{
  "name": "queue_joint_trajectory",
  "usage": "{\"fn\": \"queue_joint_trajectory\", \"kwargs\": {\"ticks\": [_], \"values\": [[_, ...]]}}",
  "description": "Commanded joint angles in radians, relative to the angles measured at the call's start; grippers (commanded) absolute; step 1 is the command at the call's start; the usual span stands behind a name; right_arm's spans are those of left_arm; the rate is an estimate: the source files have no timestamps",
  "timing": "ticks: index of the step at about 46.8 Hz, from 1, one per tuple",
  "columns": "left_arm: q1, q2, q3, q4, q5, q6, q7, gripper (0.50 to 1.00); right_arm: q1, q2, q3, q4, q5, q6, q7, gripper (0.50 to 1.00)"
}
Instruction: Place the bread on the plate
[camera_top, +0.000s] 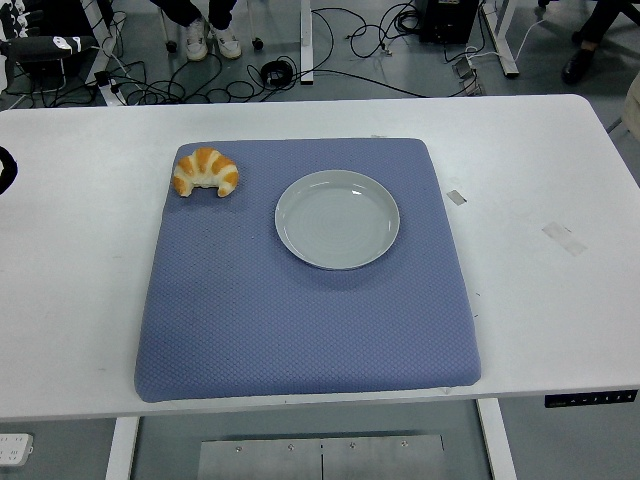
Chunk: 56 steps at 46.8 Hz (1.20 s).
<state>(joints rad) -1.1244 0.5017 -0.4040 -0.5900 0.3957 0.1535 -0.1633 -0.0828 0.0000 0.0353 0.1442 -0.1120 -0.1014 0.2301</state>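
The tabletop (80, 300) is white, smooth and matt, like laminate. On it lies a blue-grey cloth pad (260, 330), its weave finely dimpled and dull. The plate (337, 219) looks like pale grey glazed ceramic, smooth with a soft sheen. The bread (206, 171) has a glossy, golden-brown crust, ridged and paler in its folds.

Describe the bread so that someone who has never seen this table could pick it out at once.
On the white table lies a large blue mat. At the mat's far left corner, left of the round pale plate and apart from it, sits the croissant. It is the only golden-brown, crescent-shaped thing there, with pale stripes across its back.
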Motion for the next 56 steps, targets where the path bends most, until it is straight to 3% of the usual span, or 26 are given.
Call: {"fn": "queue_joint_trajectory", "kwargs": {"ticks": [1, 26, 38, 48, 56], "values": [[0.0, 0.0, 0.002, -0.001, 0.002, 0.0, 0.001, 0.983, 0.0, 0.0, 0.0, 0.0, 0.0, 0.0, 0.0, 1.0], [-0.008, -0.003, 0.007, -0.004, 0.02, -0.006, 0.005, 0.983, 0.0, 0.0, 0.0, 0.0, 0.0, 0.0, 0.0, 1.0], [-0.022, -0.003, 0.069, -0.013, 0.043, 0.001, 0.013, 0.981, 0.0, 0.0, 0.0, 0.0, 0.0, 0.0, 0.0, 1.0], [-0.072, -0.009, 0.215, -0.019, 0.061, 0.046, 0.014, 0.978, 0.0, 0.0, 0.0, 0.0, 0.0, 0.0, 0.0, 1.0], [-0.087, -0.038, 0.229, -0.019, 0.078, 0.058, 0.021, 0.978, 0.0, 0.0, 0.0, 0.0, 0.0, 0.0, 0.0, 1.0]]}}
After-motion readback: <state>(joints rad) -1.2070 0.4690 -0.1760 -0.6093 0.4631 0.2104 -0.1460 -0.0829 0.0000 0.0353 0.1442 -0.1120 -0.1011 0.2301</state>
